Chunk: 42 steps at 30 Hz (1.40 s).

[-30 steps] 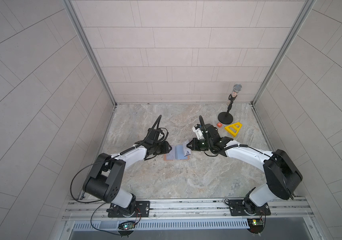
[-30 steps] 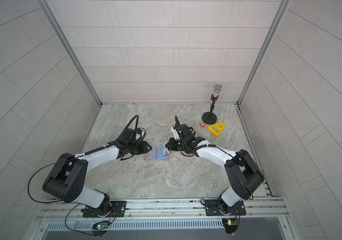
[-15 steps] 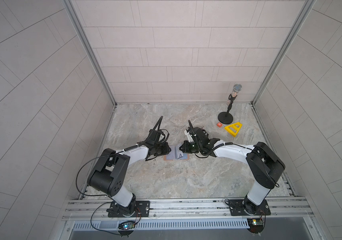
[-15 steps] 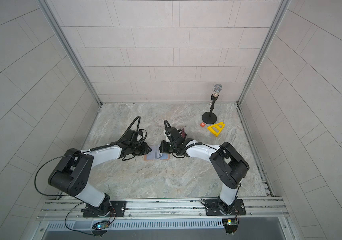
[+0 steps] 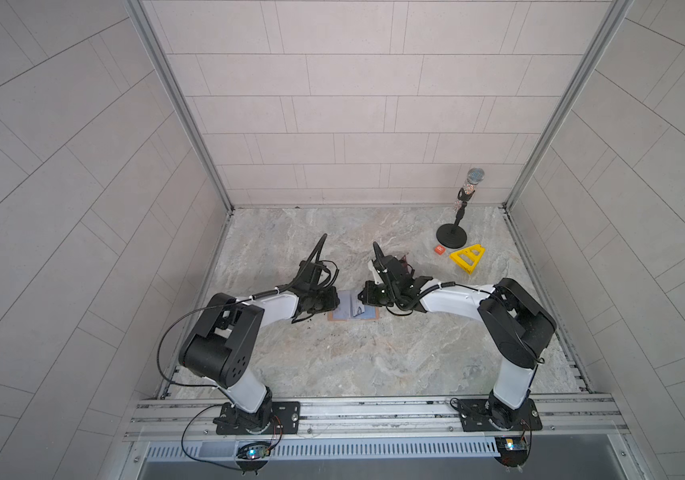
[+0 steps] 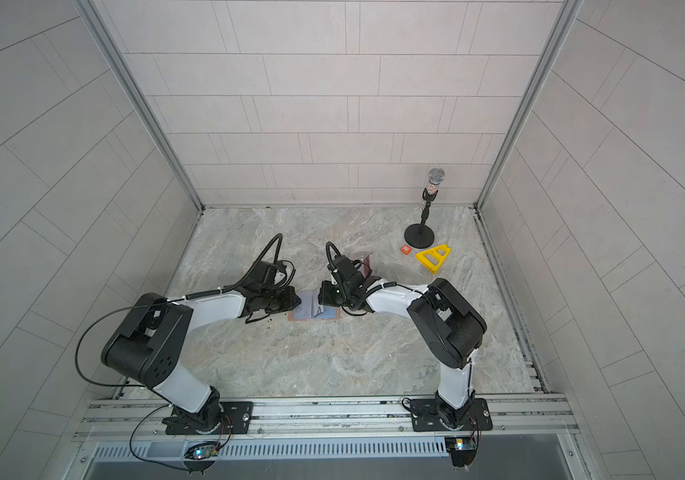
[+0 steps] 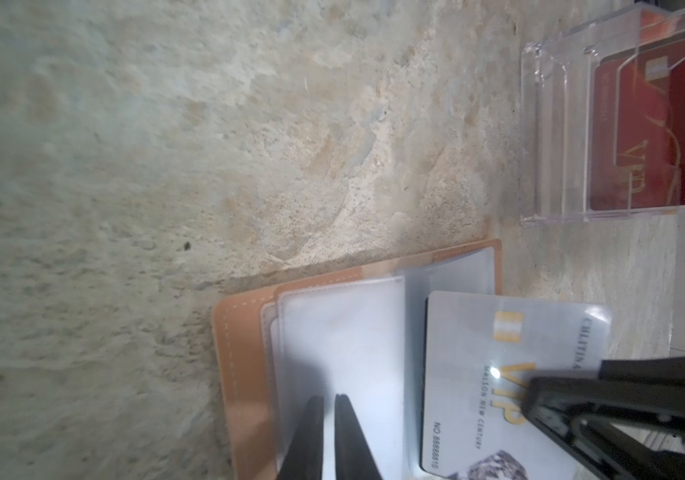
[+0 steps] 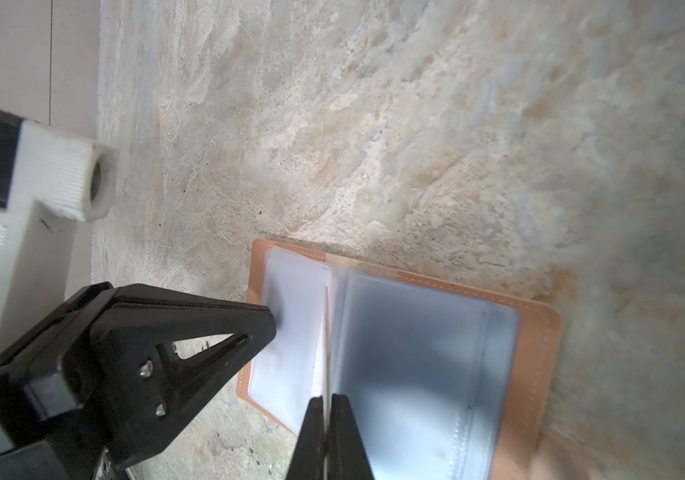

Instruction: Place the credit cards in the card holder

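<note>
Marble tabletop (image 5: 353,365) fills the lower middle of both top views. The left arm (image 5: 274,305) leans in from the lower left, the right arm (image 5: 453,301) from the lower right, and their wrists nearly meet at centre frame. At the tabletop's upper right stands the microphone stand (image 5: 451,238), with a yellow triangular frame (image 5: 462,261) lying just below it.

Dead centre, between the two wrists, the tan card holder (image 5: 353,319) lies flat and open, its clear sleeves (image 8: 415,353) facing up. Just above centre, behind the right wrist, sits a clear plastic box (image 7: 552,137). It is near the holder but apart from it, and a dark red card (image 7: 664,124) stands inside.

Now the right gripper (image 8: 327,399): jaws clamped tight on a whitish card (image 7: 498,353) with gold VIP lettering. The card is held on edge over the open holder, its far edge down by the fold among the sleeves. Whether it is inside a pocket, I cannot tell.

The left gripper (image 7: 330,399) comes in from the holder's other side, tips over the sleeve page on its side. Its jaws are drawn almost together with only a slit between them. Whether a sleeve is nipped in there, I cannot tell.

Smallest of all is the orange tile (image 5: 439,249), just left of the yellow frame.
</note>
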### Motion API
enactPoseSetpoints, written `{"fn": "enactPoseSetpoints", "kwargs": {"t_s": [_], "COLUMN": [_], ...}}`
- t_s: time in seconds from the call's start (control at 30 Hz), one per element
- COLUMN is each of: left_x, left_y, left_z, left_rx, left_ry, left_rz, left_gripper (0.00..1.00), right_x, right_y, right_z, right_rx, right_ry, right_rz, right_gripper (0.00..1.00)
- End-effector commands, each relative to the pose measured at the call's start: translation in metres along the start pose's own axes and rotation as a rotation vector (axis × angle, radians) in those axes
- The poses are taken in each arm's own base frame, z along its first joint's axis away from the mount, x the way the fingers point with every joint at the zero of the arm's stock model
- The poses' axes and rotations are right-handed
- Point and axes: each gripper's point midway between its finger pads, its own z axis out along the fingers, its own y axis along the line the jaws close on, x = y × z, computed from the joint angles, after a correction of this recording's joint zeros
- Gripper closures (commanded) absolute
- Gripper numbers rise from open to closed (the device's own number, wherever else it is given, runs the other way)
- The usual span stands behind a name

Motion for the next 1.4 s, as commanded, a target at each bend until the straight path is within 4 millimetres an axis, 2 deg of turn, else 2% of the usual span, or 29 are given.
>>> {"fn": "enactPoseSetpoints", "kwargs": {"t_s": [0.0,0.67,0.87,1.23,1.37], "left_x": [0.021,0.033,0.033,0.035,0.032], "left_y": [0.021,0.029,0.03,0.034,0.025], "left_z": [0.008,0.001,-0.001,-0.001,-0.005], "left_rx": [-0.058,-0.093,-0.1,-0.118,-0.086], "left_ry": [0.059,0.068,0.066,0.069,0.06], "left_rz": [-0.016,-0.019,-0.021,-0.03,-0.027], "left_gripper": [0.86,0.87,0.87,0.87,0.87], "right_x": [-0.003,0.004,0.01,0.018,0.018], "right_y": [-0.005,-0.01,-0.02,-0.017,-0.022], "right_z": [0.004,0.025,0.026,0.027,0.025], "right_rx": [0.028,-0.062,-0.029,-0.075,-0.031], "right_ry": [-0.016,0.004,0.01,0.033,0.037], "right_rz": [0.021,0.132,0.147,0.173,0.149], "right_gripper": [1.0,1.0,1.0,1.0,1.0]}}
